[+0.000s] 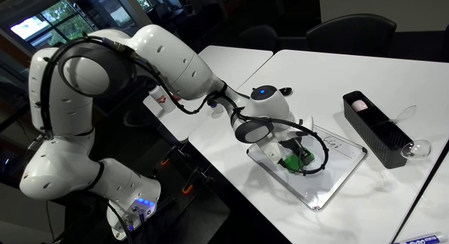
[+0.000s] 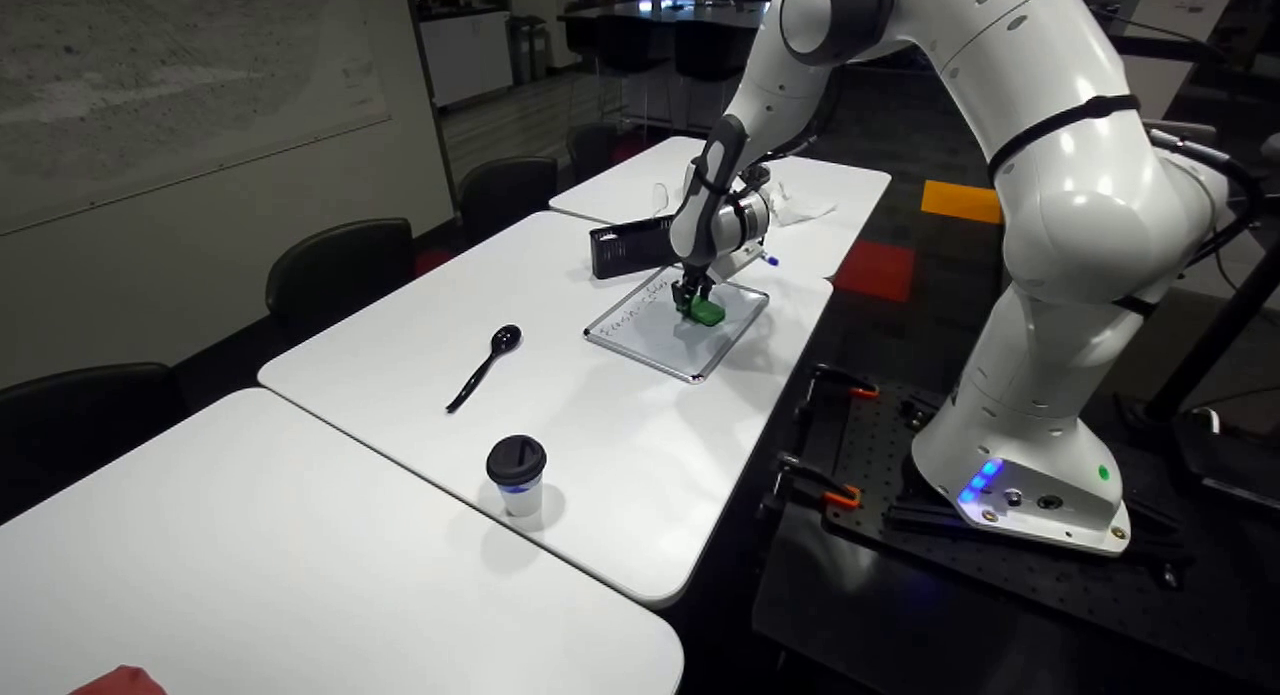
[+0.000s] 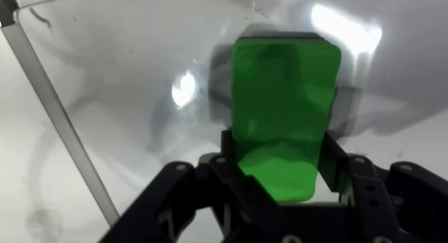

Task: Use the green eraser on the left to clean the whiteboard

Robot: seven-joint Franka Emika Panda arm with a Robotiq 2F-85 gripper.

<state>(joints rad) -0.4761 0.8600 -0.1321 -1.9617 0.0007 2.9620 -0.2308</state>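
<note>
Wrist view: tool (image 3: 278,148) clamped on the green eraser (image 3: 285,96), fingers (image 3: 332,162) against its two long sides; eraser extends past the fingertips toward 12 o'clock. Whiteboard (image 3: 140,43) behind it, one framed corner toward 10 o'clock. In both exterior views the eraser is over the whiteboard, inside the frame; full contact cannot be confirmed. Handwriting (image 2: 635,310) on the whiteboard at 10 o'clock of its centre in an exterior view; eraser toward 3 o'clock, apart from the visible strokes. Whiteboard lies flat on the white counter (image 2: 500,285). Black spoon (image 2: 487,365) between 8 and 9 o'clock of the whiteboard; lidded cup (image 2: 520,480), upright, between 7 and 8. In an exterior view, black bin (image 1: 364,131) at 2 o'clock of the whiteboard, pink item (image 1: 359,105) inside its 11 o'clock end; marker (image 1: 424,239) at 4 o'clock, cut by the picture edge.
</note>
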